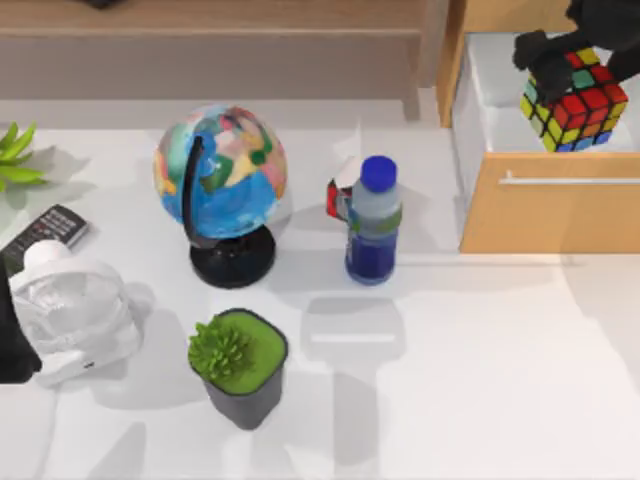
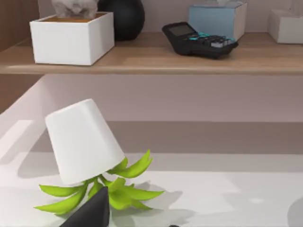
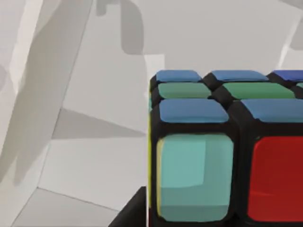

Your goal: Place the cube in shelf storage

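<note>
Cube point(image 1: 574, 101) sits clamped in my right gripper point(image 1: 545, 62) at the upper right of the top view, held over the open light-wood drawer point(image 1: 550, 210). Shelf storage point(image 1: 210, 20) runs along the top edge. My left arm point(image 1: 60, 310) rests parked at lower left.

Counts, placed relative to the globe point(image 1: 220, 172):

- One globe standing mid-table point(image 1: 480, 380).
- One bottle point(image 1: 373, 222) standing just right of the globe; one small red-and-white item point(image 1: 335, 200) sitting against it.
- Two potted plants: one dark pot point(image 1: 240, 365) sitting in front of the globe, one white pot point(image 2: 83, 139) lying tipped far left of it.
- One remote point(image 1: 45, 235) lying left of the globe.
- One cube point(image 1: 572, 100) hanging far right of the globe, over one open drawer point(image 1: 550, 215).
- Two arms: right hand point(image 1: 548, 62) gripping the cube; left arm resting front-left of the globe.
- One shelf storage point(image 2: 151, 59) running behind the globe, carrying one white box point(image 2: 71, 38), one dark vase point(image 2: 120, 18), one calculator point(image 2: 199, 40), and two tissue boxes point(image 2: 218, 19).
</note>
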Controlling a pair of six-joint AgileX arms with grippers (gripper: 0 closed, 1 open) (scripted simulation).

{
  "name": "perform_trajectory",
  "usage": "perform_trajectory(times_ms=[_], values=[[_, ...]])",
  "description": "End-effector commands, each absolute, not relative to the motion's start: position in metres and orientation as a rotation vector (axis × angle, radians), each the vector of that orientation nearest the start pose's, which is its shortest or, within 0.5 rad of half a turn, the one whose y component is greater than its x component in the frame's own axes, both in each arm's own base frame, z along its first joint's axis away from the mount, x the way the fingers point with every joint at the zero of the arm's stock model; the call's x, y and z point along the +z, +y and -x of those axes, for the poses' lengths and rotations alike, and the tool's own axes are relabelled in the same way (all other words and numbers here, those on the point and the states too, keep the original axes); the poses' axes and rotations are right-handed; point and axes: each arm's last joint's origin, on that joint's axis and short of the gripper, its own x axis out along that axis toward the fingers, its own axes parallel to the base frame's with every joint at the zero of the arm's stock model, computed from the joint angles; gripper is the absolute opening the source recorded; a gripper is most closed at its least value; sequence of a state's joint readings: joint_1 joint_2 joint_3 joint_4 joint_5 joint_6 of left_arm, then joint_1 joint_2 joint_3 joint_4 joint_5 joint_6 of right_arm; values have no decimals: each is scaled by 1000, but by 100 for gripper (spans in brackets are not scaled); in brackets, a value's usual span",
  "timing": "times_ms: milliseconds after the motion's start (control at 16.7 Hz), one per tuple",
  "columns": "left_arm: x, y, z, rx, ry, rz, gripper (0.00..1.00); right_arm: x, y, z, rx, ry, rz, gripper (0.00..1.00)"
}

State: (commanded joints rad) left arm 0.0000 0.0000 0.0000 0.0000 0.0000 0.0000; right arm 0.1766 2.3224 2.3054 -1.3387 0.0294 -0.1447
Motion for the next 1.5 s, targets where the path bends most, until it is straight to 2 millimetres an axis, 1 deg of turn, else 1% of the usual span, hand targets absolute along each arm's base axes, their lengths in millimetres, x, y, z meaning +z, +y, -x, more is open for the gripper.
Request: perform_trajectory(times_ms=[120, 240, 360, 480, 600, 780, 1020, 1260, 1500], values=[[160, -1, -106, 0, 0, 0, 100, 274, 107, -451, 247, 1259, 301, 0], [160, -1, -106, 0, 0, 0, 100, 290, 130, -435, 269, 1175, 339, 0], [160, -1, -106, 0, 0, 0, 100, 297, 158, -420, 299, 1095, 379, 0], [160, -1, -106, 0, 0, 0, 100, 295, 188, -407, 330, 1010, 416, 0], [160, -1, -106, 0, 0, 0, 100, 289, 217, -395, 352, 913, 442, 0], [160, -1, -106, 0, 0, 0, 100, 276, 255, -385, 355, 740, 448, 0], [160, -1, -106, 0, 0, 0, 100, 254, 295, -378, 312, 491, 397, 0], [160, -1, -106, 0, 0, 0, 100, 230, 321, -373, 228, 260, 295, 0], [160, -1, -106, 0, 0, 0, 100, 205, 335, -367, 127, 78, 172, 0]])
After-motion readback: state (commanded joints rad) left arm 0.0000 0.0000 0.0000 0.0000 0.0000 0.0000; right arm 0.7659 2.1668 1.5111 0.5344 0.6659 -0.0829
